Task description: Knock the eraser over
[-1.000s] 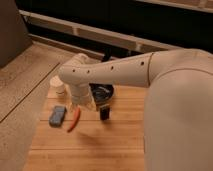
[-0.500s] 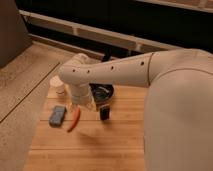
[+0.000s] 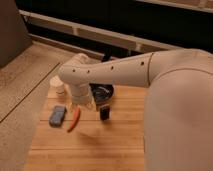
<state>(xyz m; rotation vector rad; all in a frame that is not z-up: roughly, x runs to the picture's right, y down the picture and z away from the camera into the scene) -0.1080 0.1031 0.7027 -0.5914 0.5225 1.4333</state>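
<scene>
Nothing has shifted since half a second ago; arm, claw and every object sit where they did. Well above the wooden desk (image 3: 95,147), the claw (image 3: 96,104) hangs at the end of the white arm (image 3: 117,72), which reaches in from the right and bends down at its wrist; whether the claw is open or closed cannot be told, as the wrist hides most of it. Below it, to the right and slightly nearer the camera, the eraser (image 3: 104,113) stands upright on the desk, a slim black block; contact between the two cannot be made out. Right behind the eraser is the dark bowl (image 3: 103,91); left of the wrist lies the orange carrot-like piece (image 3: 75,119), then the blue-grey pad (image 3: 57,116); a small white cup (image 3: 59,86) stands behind them near the desk's far left corner.
</scene>
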